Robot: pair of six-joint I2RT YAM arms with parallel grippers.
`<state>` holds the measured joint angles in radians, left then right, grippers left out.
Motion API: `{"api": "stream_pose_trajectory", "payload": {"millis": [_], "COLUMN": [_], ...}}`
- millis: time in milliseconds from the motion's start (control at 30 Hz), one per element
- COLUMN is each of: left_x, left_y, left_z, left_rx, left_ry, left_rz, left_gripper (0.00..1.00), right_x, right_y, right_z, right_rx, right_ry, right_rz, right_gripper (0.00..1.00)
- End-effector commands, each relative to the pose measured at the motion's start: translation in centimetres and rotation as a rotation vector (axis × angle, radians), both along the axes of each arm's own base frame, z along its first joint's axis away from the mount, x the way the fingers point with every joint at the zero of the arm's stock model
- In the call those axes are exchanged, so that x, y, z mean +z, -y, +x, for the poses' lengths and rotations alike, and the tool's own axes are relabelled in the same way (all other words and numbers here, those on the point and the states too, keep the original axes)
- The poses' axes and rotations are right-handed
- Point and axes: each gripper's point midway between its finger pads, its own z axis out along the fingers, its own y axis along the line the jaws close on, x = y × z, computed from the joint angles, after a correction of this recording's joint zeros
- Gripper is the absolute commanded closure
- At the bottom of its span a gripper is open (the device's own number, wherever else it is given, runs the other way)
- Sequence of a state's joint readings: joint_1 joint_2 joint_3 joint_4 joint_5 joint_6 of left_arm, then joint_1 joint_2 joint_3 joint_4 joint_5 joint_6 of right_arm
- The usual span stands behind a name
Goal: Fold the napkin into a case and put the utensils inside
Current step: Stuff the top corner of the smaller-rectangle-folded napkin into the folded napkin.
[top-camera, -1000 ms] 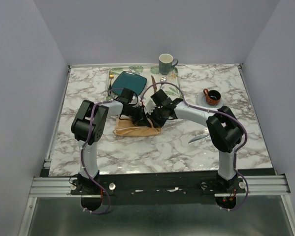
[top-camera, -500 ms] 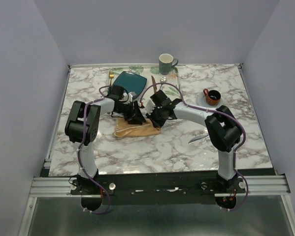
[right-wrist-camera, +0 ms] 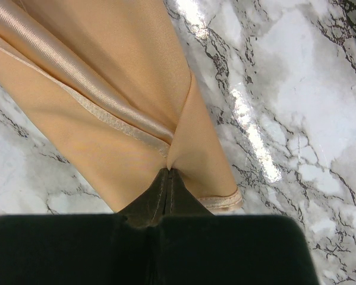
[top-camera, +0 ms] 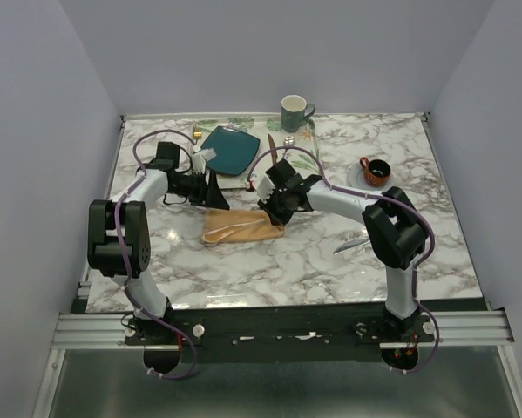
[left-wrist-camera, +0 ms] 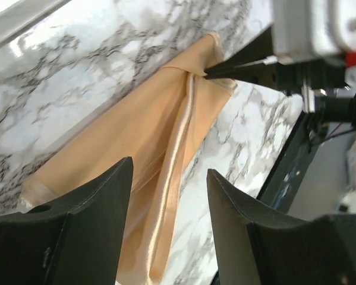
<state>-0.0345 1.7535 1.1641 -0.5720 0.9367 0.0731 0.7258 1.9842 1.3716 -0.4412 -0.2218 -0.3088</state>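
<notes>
On the left, your left pincer (top-camera: 215, 186) stands open near the left part of the napkin (top-camera: 240, 228), and it holds nothing. The napkin lies in the middle of the surface (top-camera: 313, 266) as a long folded band with a shiny hem along it. It is a thin, soft cloth, and I judge it light and a little slippery, so it will likely sag and unfold if you lift it by one point. Better take it at a corner or a hemmed edge, low to the surface. The right pincer (right-wrist-camera: 169, 173) is closed on its right corner. Further right lies the silver-grey knife (top-camera: 352, 246), apart from the cloth. I count one napkin and one such knife; the spoon lies on the placemat beside the brown knife.
</notes>
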Motion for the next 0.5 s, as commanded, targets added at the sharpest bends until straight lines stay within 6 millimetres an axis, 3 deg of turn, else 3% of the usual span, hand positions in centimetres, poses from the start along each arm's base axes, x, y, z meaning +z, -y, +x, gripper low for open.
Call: {"api": "stream_pose_trajectory", "payload": {"millis": [0,133,467], "left_x": [0.5,-0.1,-2.9], "left_y": [1.8,3.2,3.6], "left_z": [-2.3,-3.1,-3.1], "left_rx": [-0.209,-0.329,-0.486], "left_ry": [0.185,0.317,0.513], "left_rz": [-0.016,0.03,0.221], "left_gripper": [0.38,0.39,0.39], "right_x": [-1.6,-1.5,-1.2], "right_y": [0.9,0.8,0.6], "right_z": [-0.3,-0.4,-0.2], "right_rx": [0.003,0.005,0.008], "right_ry": [-0.003,-0.007,-0.002], "right_rz": [-0.055,-0.05,-0.041], "right_gripper": [0.99,0.99,0.99]}}
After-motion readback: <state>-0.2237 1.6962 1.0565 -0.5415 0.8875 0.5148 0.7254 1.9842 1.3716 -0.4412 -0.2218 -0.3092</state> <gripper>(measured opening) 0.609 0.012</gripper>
